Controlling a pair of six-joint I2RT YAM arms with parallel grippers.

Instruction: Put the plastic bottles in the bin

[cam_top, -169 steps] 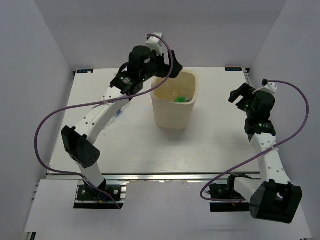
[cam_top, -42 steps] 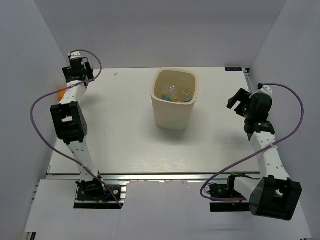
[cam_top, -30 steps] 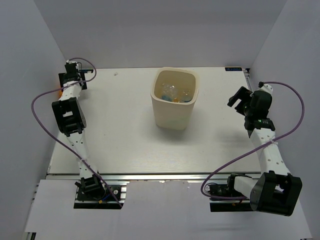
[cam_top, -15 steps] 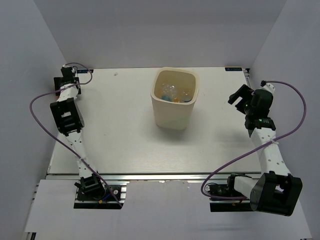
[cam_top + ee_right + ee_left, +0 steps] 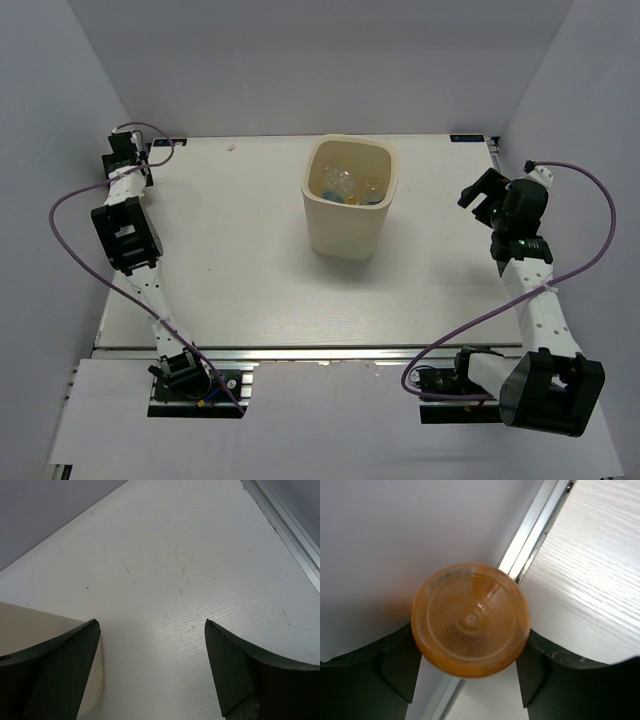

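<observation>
**One orange bottle (image 5: 470, 620) pinched at the counter (image 5: 250, 280) edge**

From above, several clear bottles (image 5: 345, 185) lay inside the cream bin (image 5: 345, 235), which stood upright at the counter's far middle. The left pincer (image 5: 122, 160) reached to the far-left corner, and its grip could not be made out there. The right pincer (image 5: 480, 195) hung spread, well apart from the bin on the right.

At the left wrist, the left pincer's fingers (image 5: 395, 665) pressed both sides of the orange bottle, seen end-on over the metal rail (image 5: 530, 525) between wall (image 5: 395, 530) and counter.

At the right wrist, the spread fingers (image 5: 240, 675) framed bare counter, with the bin's wall just beside the left finger.
</observation>
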